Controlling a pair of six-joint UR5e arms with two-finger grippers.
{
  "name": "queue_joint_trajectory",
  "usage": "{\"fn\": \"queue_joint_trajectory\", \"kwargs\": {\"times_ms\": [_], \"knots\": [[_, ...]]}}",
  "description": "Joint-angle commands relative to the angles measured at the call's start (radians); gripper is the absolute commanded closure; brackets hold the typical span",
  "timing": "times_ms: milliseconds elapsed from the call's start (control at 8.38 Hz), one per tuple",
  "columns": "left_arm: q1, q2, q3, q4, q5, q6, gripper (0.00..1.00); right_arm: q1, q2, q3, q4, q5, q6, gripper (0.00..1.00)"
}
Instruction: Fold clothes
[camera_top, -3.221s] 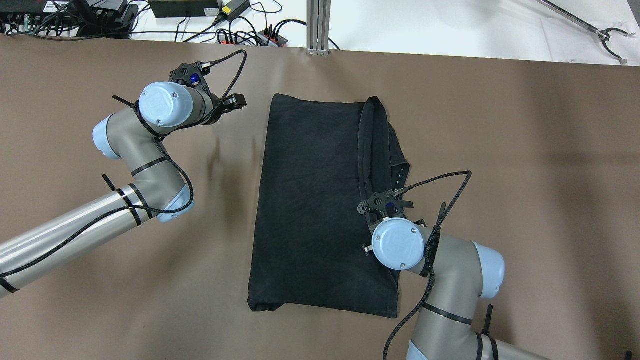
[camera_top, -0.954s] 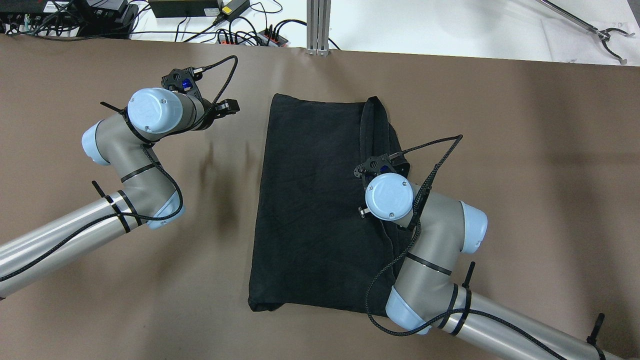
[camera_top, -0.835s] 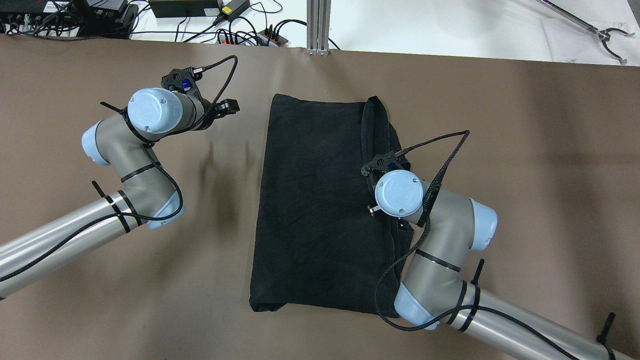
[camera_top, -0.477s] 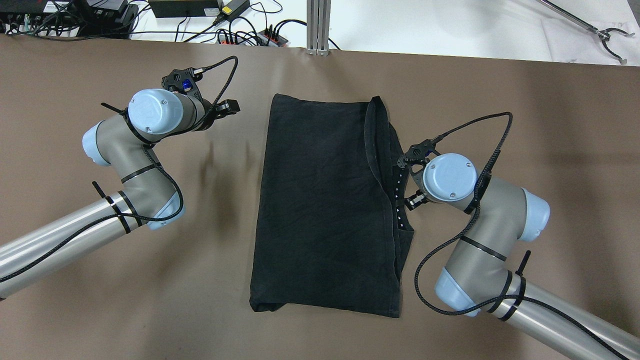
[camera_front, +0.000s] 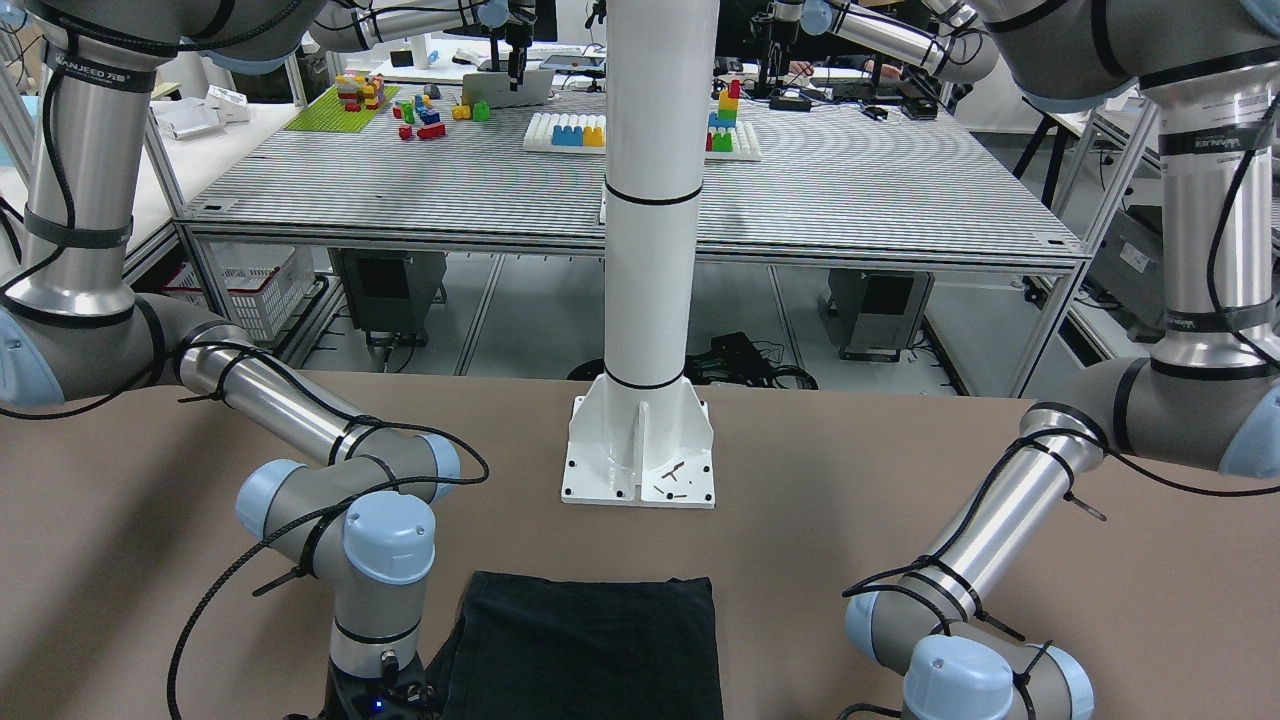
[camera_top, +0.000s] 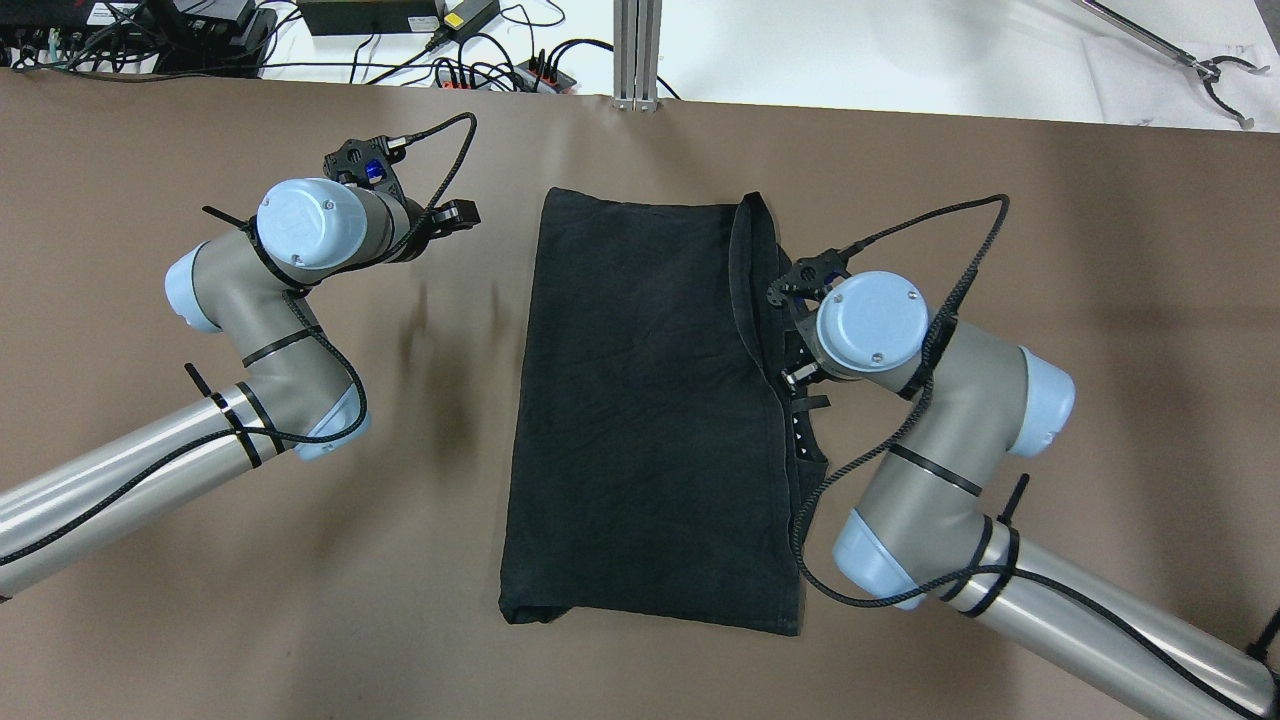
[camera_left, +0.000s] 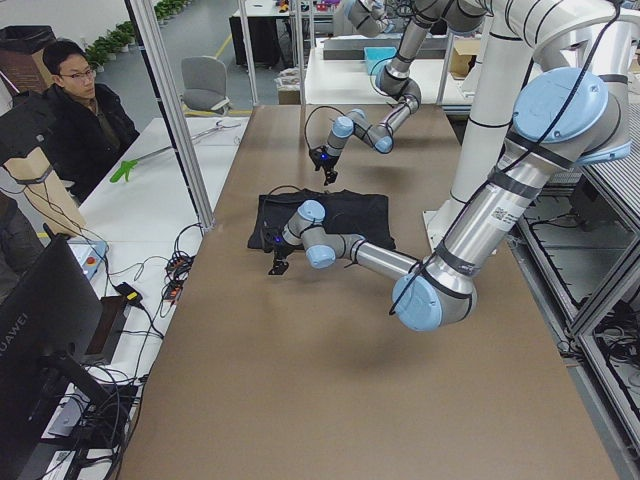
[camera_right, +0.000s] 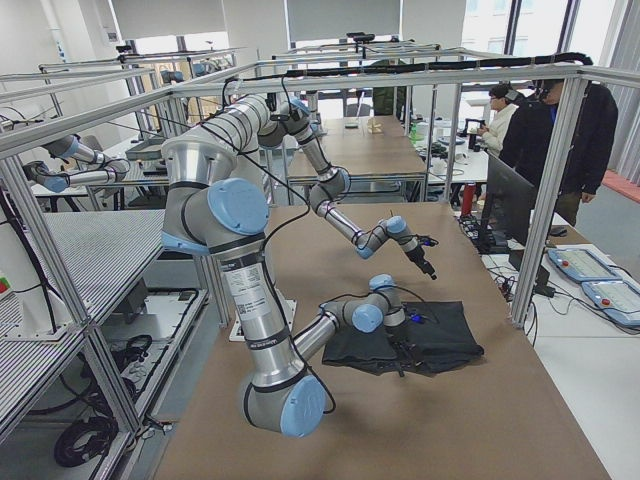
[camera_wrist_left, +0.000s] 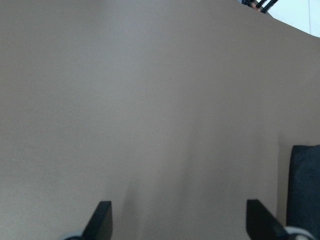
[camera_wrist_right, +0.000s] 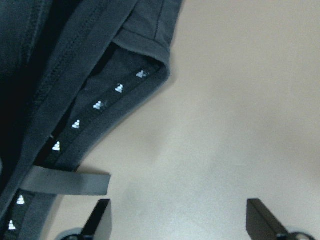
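A wide brown table (camera_top: 1100, 250) takes the middle of the room. At one long edge a white pillar (camera_front: 655, 200) stands upright on a white base plate (camera_front: 640, 465) with bolts. Behind the pillar is a grey striped table (camera_front: 850, 190), and on it, at the far left, are coloured blocks (camera_front: 420, 112) and a green board (camera_front: 315, 118). Under it on the left stands a white basket (camera_front: 250, 290). Beyond the opposite edge, on a white surface, lie black cables (camera_top: 500, 65) and a long metal grabber (camera_top: 1205, 68). A person in a dark jacket (camera_left: 85, 130) sits there, not far from a dark monitor (camera_left: 45, 320).
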Motion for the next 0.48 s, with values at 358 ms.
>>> {"fn": "queue_joint_trajectory", "kwargs": {"times_ms": [358], "knots": [[0.002, 0.0, -0.015, 0.002, 0.006, -0.023, 0.06, -0.001, 0.295, -0.368, 0.075, -0.004, 0.221, 0.05]]}}
